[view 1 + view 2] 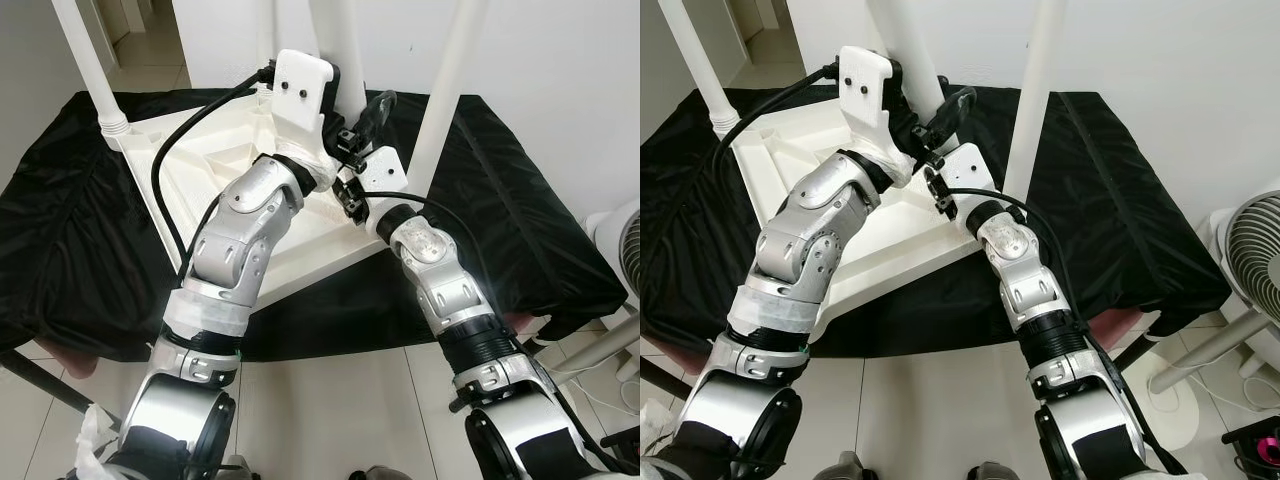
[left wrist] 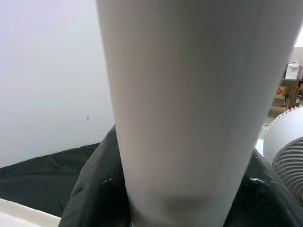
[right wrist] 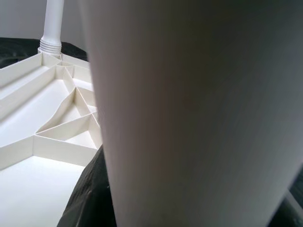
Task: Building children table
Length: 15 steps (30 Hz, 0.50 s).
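Black cloth (image 1: pixel 500 200) under upturned white tabletop (image 1: pixel 230 150) — tiled floor (image 1: pixel 340 400)

A matt white plastic tabletop (image 1: pixel 230 170), its ribbed underside up, lies on a crinkled black cloth (image 1: pixel 520 240) with a faint sheen. Smooth, satin white legs (image 1: pixel 445 90) rise from it. The arms (image 1: pixel 245 235) are brushed silver metal; the floor (image 1: pixel 350 400) is glossy pale tile.
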### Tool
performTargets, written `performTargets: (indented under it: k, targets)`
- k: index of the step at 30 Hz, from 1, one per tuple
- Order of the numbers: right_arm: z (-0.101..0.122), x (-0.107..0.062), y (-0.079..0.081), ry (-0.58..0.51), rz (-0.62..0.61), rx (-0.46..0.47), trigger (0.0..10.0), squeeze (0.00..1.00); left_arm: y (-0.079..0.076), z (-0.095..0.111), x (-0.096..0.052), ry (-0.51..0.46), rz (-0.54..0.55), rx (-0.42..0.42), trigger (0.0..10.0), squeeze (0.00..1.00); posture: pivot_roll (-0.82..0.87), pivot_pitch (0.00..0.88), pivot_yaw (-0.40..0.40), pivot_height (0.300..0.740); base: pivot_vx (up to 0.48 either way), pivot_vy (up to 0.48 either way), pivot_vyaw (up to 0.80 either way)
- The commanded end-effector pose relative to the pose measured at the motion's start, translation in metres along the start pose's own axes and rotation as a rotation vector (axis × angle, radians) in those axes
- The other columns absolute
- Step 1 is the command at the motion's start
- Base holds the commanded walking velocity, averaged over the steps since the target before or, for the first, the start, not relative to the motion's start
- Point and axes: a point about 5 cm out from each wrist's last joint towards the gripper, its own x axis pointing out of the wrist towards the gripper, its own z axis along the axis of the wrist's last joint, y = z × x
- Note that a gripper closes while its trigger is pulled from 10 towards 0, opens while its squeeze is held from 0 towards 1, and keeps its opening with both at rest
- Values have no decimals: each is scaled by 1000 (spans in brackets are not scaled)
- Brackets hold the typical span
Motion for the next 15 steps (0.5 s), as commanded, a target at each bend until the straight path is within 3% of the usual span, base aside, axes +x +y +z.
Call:
performTargets:
  k: [1,2,3,4,5,6,7,8,14,15]
  targets:
    - [0,3,-5,14,-31,20,0,0,-8,3,1,-13,-38,-1,10000,0,-61,0,14,740,0,0,0]
    - [-1,3,-6,24,-41,42,0,0,-8,4,1,-17,-38,-4,10000,0,-58,0,15,740,0,0,0]
    - [-3,3,-6,35,-55,62,4941,0,-10,5,1,-30,-49,8,10000,0,-57,0,14,740,0,0,0]
    - [-3,3,-6,35,-55,62,4941,0,-10,5,1,-30,-49,8,10000,0,-57,0,14,740,0,0,0]
    - [-3,3,-6,40,-65,73,9216,0,-11,7,0,-44,-65,16,10000,0,-54,0,15,740,0,0,0]
    - [-3,3,-6,40,-65,73,9216,0,-11,7,0,-44,-65,16,10000,0,-54,0,15,740,0,0,0]
    - [-3,3,-6,40,-75,94,10000,0,-12,7,-2,-47,-76,-13,10000,47,-55,0,16,740,0,0,0]
    - [-2,4,-6,34,-87,103,10000,0,-12,7,-2,-51,-83,-46,10000,1000,-55,0,16,740,0,0,0]
    - [1,5,-9,10,-108,139,10000,0,-12,15,-4,-88,-105,-132,10000,1000,-55,0,16,740,0,0,0]
    - [3,5,-11,-1,-116,160,10000,0,-10,19,-5,-105,-111,-170,10000,910,-48,0,15,740,0,0,0]
